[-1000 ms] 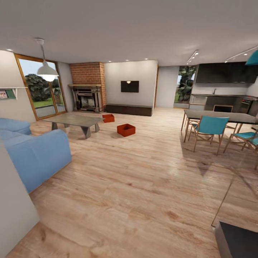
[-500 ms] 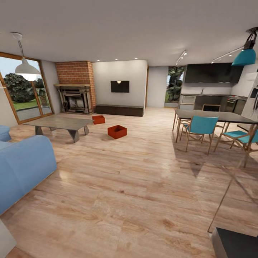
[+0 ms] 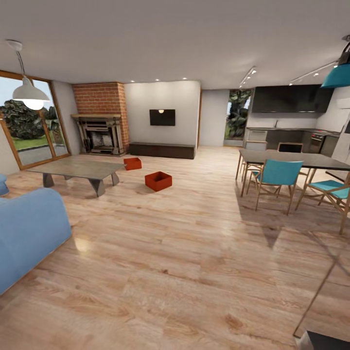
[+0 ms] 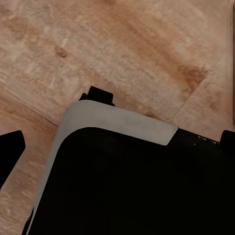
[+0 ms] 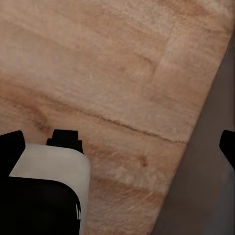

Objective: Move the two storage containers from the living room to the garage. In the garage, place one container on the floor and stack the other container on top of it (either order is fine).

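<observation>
Two orange-red storage containers rest on the light wood-plank flooring of the living room, far ahead of me. The nearer container (image 3: 158, 181) sits right of the low grey table (image 3: 80, 169). The farther container (image 3: 132, 163) lies behind it, toward the brick fireplace (image 3: 100, 119). In the left wrist view, my left gripper (image 4: 117, 147) hangs over my dark base and the planks, fingertips (image 4: 10, 152) wide apart and holding nothing. My right gripper (image 5: 117, 147) is likewise open and empty over the planks. The garage is out of view.
A blue sofa (image 3: 24, 233) stands at the near left. A dining table (image 3: 291, 159) with teal chairs (image 3: 274, 177) fills the right. A long dark cabinet (image 3: 163, 149) lines the far wall, with glass doors (image 3: 29, 124) at left. A wide stretch of plank floor leads to the containers.
The whole view has shifted: the camera turned and advanced, so the sofa slid toward the left edge and the wall at near left dropped out. The containers themselves have not moved.
</observation>
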